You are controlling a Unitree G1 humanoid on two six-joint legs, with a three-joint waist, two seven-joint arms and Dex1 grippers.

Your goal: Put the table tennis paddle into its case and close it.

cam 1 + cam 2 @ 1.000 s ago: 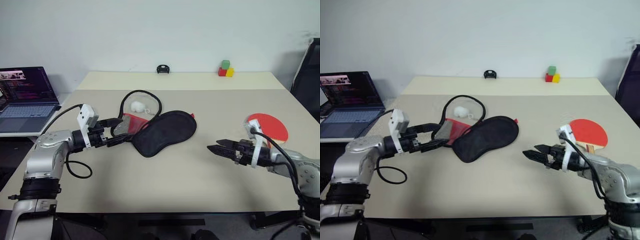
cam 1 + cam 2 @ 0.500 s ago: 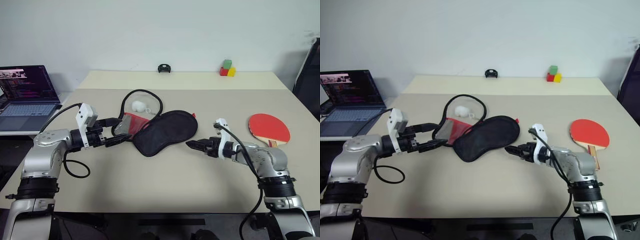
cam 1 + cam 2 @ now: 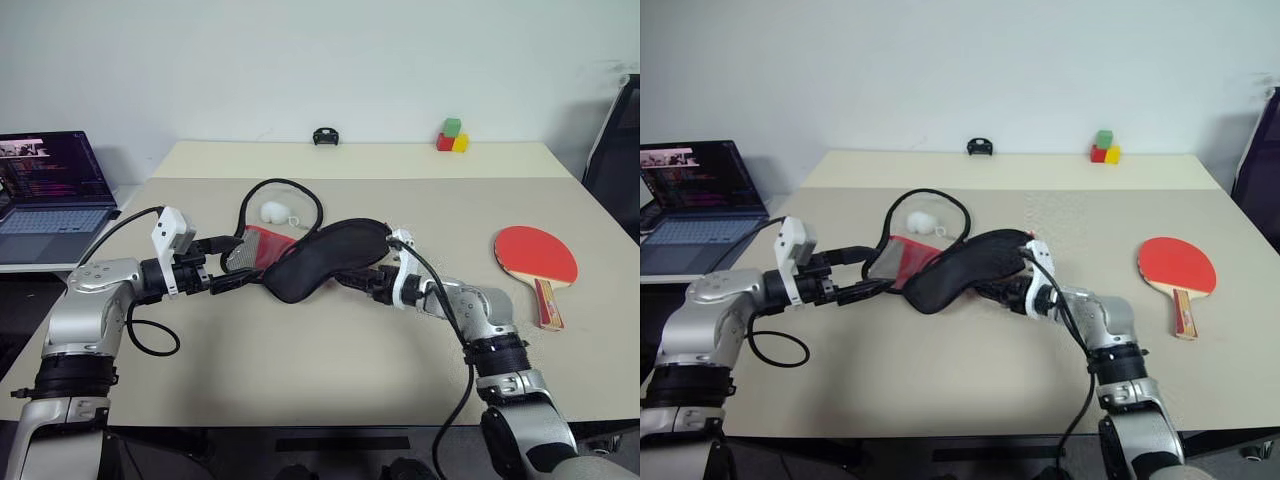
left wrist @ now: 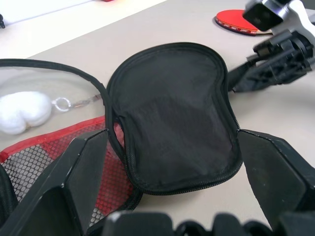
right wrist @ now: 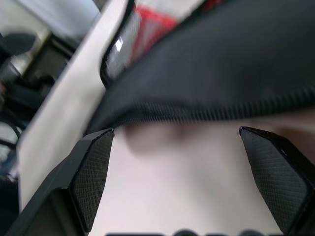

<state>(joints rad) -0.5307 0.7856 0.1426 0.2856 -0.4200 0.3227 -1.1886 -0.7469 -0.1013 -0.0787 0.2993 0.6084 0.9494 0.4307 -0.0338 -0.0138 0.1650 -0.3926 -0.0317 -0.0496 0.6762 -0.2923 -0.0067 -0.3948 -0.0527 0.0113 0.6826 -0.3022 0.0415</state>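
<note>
A: Risks first. The tabletop is smooth, so the case may slide off rather than open if the right hand pushes under the raised black flap. The left hand is at the red mesh end, fingers apart; I can't tell whether it pins anything.

B: Right hand?

A: Fingers spread wide, nothing between them, tips just under the flap's zip edge. A snag on the zip could drag the whole pouch.

B: And the paddle?

A: Flat on the tabletop, well apart from the case, to the robot's right, red face up, handle towards the near edge. Untouched. White charm lies behind the case.
</note>
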